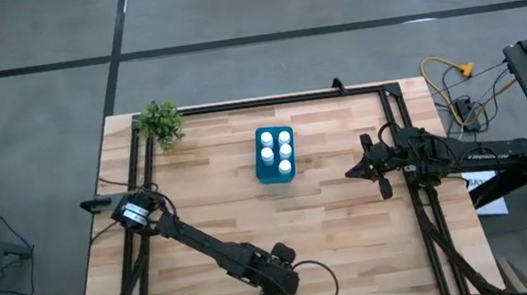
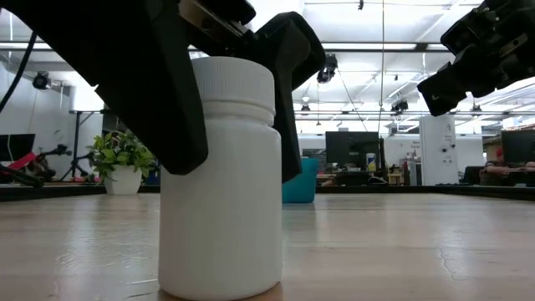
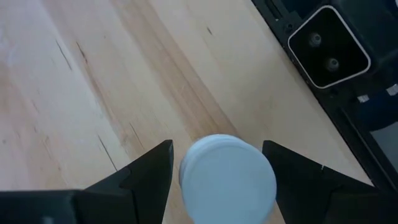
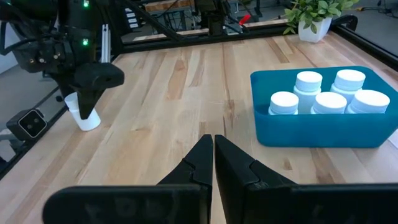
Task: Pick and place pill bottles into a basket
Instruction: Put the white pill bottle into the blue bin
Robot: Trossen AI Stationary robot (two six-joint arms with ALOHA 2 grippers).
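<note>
High view shows the basket (image 1: 262, 171) at upper centre of the worktop (image 1: 354, 227) with five pill bottles (image 1: 285, 151) inside; the sixth bottle (image 2: 221, 176) stands at the lower centre edge. Left pincer (image 3: 217, 171) straddles it, fingers (image 3: 149, 171) spread either side, seemingly not yet clamped. Right pincer (image 4: 213, 155) waits clenched and empty at right.

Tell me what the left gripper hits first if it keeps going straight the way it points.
The left gripper points down at the table, its fingers straddling a pill bottle. Going on, the fingers would probably meet the table first.
</note>
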